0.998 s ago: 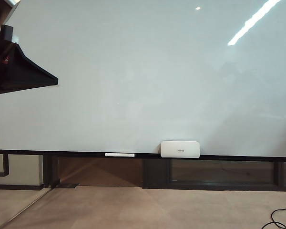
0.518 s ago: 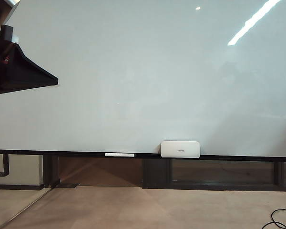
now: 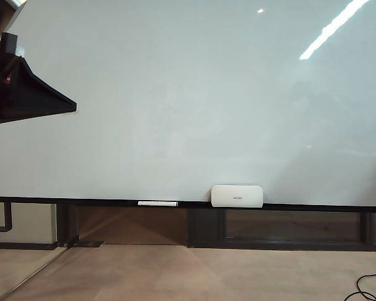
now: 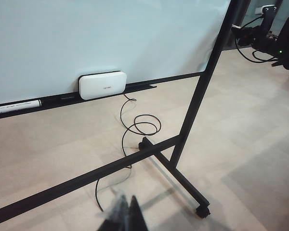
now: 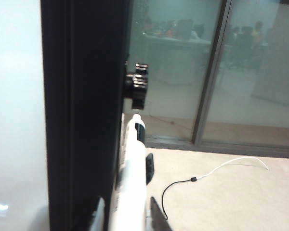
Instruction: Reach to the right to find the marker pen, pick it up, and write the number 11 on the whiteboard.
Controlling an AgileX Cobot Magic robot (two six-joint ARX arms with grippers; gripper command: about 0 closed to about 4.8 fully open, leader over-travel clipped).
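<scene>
Right wrist view: right gripper (image 5: 127, 211) closing around thin white marker pen (image 5: 132, 178), white tip at twelve o'clock, readying pickup; left gripper (image 4: 123, 216) state unclear.

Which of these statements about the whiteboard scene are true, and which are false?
1. The whiteboard has no writing on it. True.
2. The white box lies on the floor. False: it sits on the board's bottom rail.
3. The marker pen lies between the right end effector's fingers, beside the black frame post. True.
4. The left end effector holds the white stick. False: it hangs empty above the floor; the stick lies on the rail.
</scene>
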